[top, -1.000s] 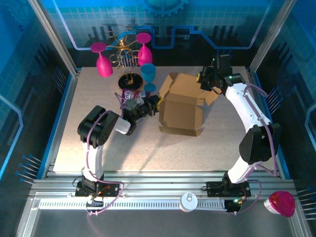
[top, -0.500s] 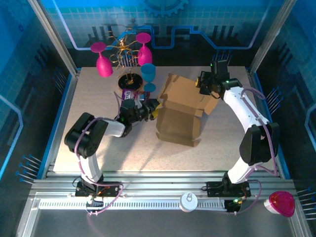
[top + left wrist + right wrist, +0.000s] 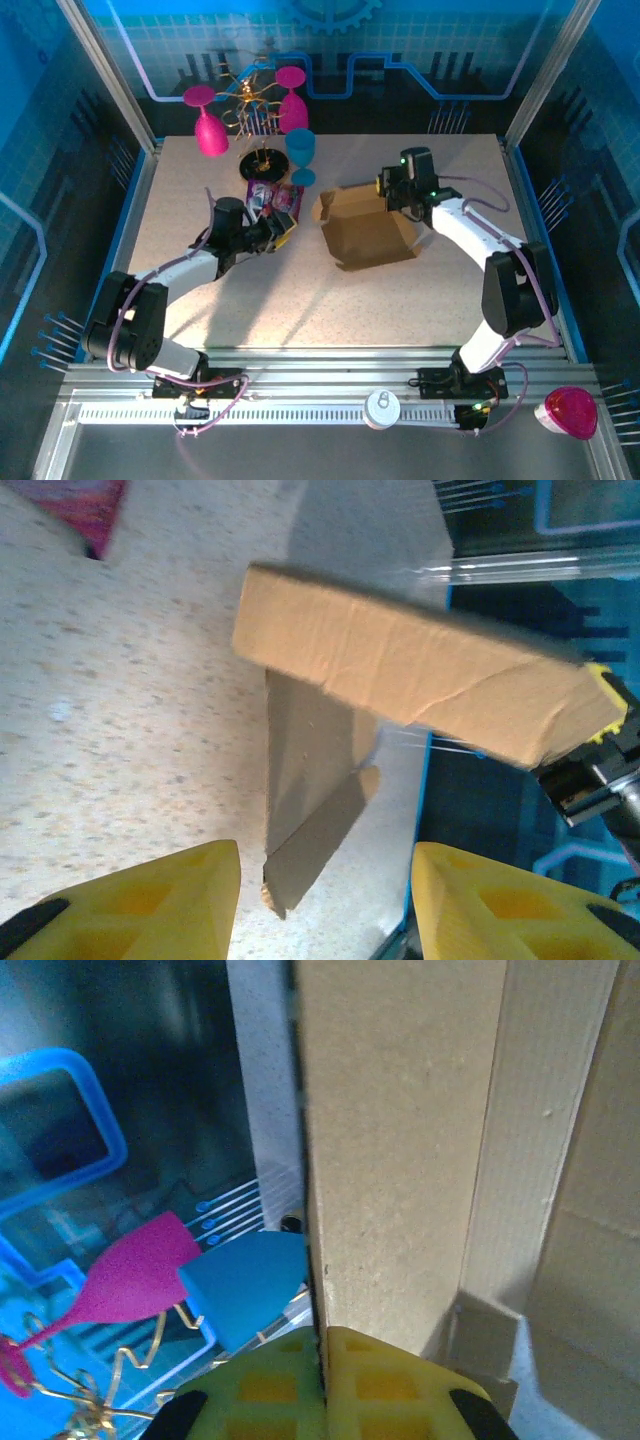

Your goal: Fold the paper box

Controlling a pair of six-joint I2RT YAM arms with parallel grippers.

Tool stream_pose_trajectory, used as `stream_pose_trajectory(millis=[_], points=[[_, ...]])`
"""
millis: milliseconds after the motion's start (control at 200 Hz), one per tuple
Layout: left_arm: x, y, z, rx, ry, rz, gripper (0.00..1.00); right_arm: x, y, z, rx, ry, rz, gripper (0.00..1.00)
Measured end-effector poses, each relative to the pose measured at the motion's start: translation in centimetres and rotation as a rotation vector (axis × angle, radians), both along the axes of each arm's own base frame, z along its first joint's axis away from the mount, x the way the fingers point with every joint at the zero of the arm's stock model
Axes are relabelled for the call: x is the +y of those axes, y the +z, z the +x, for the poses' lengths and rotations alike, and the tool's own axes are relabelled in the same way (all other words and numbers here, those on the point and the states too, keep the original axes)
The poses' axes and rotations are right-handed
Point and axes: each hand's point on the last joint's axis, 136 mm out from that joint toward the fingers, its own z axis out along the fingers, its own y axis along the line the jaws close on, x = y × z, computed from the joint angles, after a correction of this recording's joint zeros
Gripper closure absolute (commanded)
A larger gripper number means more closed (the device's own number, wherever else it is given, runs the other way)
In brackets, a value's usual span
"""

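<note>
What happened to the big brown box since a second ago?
The paper box stood tall; now it lies lower and flatter. The right claw, still pinching its far edge, came nearer and leftward. The left claw backed off leftward, open. The glasses and purple packet stayed put.

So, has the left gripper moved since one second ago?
Yes. The left gripper has pulled back to the left: it was right of the blue glass, at the paper box; now left of that glass, apart from the box.
</note>
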Motion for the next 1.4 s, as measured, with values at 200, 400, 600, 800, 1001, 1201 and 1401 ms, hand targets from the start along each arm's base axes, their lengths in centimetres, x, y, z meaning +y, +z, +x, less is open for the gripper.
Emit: stream_pose_trajectory(millis=[200, 400, 600, 800, 1001, 1201, 1401], points=[[0.9, 0.0, 0.5, -0.004, 0.007, 0.028, 0.52, 1.4, 0.1, 0.1, -0.082, 0.05, -0.012, 1.0], [0.7, 0.4, 1.7, -0.045, -0.033, 0.066, 0.55, 1.7, -0.1, 0.1, -0.101, 0.063, -0.015, 1.0], [-0.1, 0.0, 2.4, -0.135, -0.15, 0.151, 0.57, 1.8, -0.2, 0.0, -0.108, 0.085, -0.031, 1.0], [-2.6, -0.3, 1.4, -0.319, -0.345, 0.275, 0.48, 2.2, -0.3, -0.2, -0.118, 0.113, -0.054, 1.0], [-4.9, -0.2, 0.3, -0.502, -0.495, 0.377, 0.43, 2.8, -0.7, -0.7, -0.118, 0.146, -0.071, 1.0], [-4.2, -1.5, -0.1, -0.557, -0.518, 0.462, 0.43, 3.8, -0.8, -1.2, -0.133, 0.195, -0.107, 1.0], [-3.6, -2.8, -2.0, -0.551, -0.539, 0.478, 0.44, 4.9, -1.9, -2.2, -0.148, 0.239, -0.128, 1.0]])
